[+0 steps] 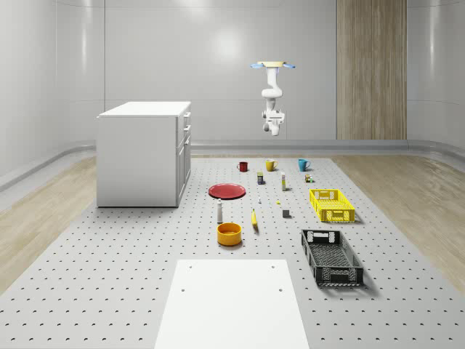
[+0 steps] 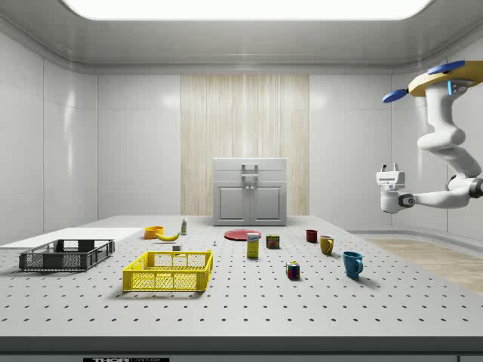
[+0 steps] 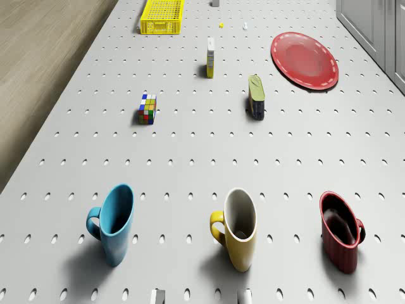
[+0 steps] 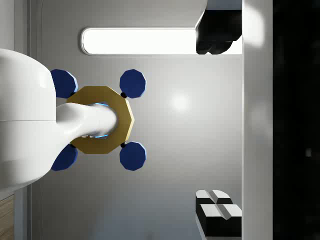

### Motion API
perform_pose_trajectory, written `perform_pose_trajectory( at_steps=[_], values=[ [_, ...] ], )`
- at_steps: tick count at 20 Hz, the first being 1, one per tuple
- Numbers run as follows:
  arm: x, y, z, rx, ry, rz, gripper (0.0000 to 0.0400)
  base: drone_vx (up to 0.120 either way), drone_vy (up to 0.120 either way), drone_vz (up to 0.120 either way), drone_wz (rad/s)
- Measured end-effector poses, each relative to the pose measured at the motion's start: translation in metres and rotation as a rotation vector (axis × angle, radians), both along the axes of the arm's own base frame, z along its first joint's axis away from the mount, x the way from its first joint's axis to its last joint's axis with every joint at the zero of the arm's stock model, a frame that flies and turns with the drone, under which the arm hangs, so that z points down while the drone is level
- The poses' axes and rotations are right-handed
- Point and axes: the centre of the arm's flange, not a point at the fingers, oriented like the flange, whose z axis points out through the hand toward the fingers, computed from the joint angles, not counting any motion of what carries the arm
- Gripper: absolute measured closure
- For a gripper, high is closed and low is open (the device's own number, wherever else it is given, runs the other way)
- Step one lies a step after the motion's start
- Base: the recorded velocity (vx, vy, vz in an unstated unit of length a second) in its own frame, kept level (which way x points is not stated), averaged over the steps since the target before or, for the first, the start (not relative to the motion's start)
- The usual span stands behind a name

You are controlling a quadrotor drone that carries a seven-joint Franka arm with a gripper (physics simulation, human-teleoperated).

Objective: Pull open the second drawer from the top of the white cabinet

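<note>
The white cabinet (image 1: 145,153) stands on the whole-scene view's left of the pegboard table, its drawers facing right. In the side view the cabinet (image 2: 250,192) faces the camera with every drawer shut; the second drawer's handle (image 2: 250,179) sits just under the top one. My drone (image 1: 273,65) hovers high beyond the row of mugs, well away from the cabinet. The arm hangs below the drone, and my gripper (image 2: 389,167) points upward, empty. In the wrist view its fingers (image 4: 217,212) stand wide apart, open, with the drone (image 4: 102,120) and the ceiling light beyond.
In front of the drone stand a blue mug (image 3: 114,221), a yellow mug (image 3: 237,228) and a red mug (image 3: 342,237). A red plate (image 1: 227,191), an orange bowl (image 1: 229,233), a yellow crate (image 1: 332,204) and a black crate (image 1: 331,257) sit on the table.
</note>
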Motion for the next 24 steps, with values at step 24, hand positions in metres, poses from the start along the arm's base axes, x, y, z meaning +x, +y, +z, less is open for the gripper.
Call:
perform_pose_trajectory(
  at_steps=[24],
  values=[
    [0.001, -0.097, 0.013, 1.357, -0.001, 0.004, 0.0097, 0.11, -0.118, 0.018, 0.0]
  ],
)
